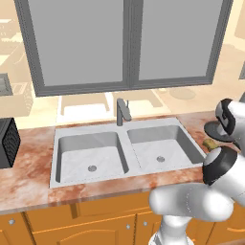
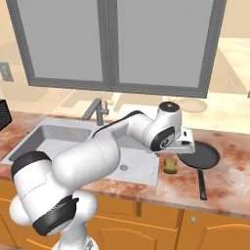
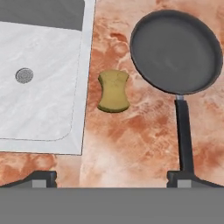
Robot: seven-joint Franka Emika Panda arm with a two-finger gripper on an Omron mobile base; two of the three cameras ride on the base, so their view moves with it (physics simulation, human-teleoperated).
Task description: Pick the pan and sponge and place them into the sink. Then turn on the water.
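Note:
The dark pan [image 3: 176, 51] lies on the reddish counter right of the sink, its long handle [image 3: 183, 131] pointing toward the front edge. The yellow sponge [image 3: 113, 91] rests flat between the pan and the sink's right basin [image 3: 39, 87]. My gripper [image 3: 112, 179] hovers above the counter, open wide, nothing between its fingers; the handle's end lies near the right fingertip [image 3: 183, 178]. In the right base view the hand [image 2: 184, 141] hangs over the sponge [image 2: 170, 165] and the pan [image 2: 199, 155]. The sink [image 1: 129, 165] holds nothing, and the faucet [image 1: 123, 112] stands behind its divider.
A black appliance [image 1: 7, 141] sits on the counter at the far left. A large window [image 1: 124, 43] runs behind the sink. My own arm [image 1: 210, 191] blocks much of the pan and sponge in the left base view. Orange cabinets [image 2: 215, 227] lie below the counter edge.

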